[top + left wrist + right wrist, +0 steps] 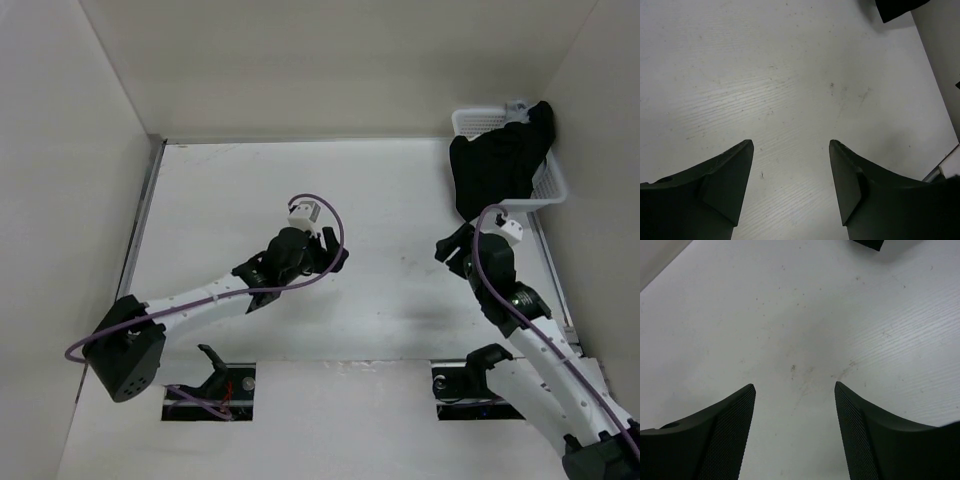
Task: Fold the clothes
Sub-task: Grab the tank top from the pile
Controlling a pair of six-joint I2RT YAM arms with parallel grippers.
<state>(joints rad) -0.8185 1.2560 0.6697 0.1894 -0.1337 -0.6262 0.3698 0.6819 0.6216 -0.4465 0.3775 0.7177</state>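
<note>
The plain black short-sleeved shirt lay heaped in a white plastic lattice basket at the far right corner of the white table. Its soft fabric spilled over the near rim toward the tabletop, apparently parked there as the supply for the folding job. None of it had been spread out, so the task looked to be at its very start. The left gripper hung over the bare middle of the table, well apart from the shirt, its jaws spread wide and holding nothing. The wrist view showed only scuffed white surface between its fingers. That arm stretched out low from its base at the near left, elbow bent, wrist turned toward the right. The right gripper was likewise released and empty, its mesh-faced fingers framing bare table. It sat on the near side of the shirt's hanging edge, near but not touching it, with the arm rising from the near right base and the wrist angled leftward. Judging by that stance, the right arm was the better placed to pull the garment out of the basket, with the left over the open space where the shirt would need laying flat
</note>
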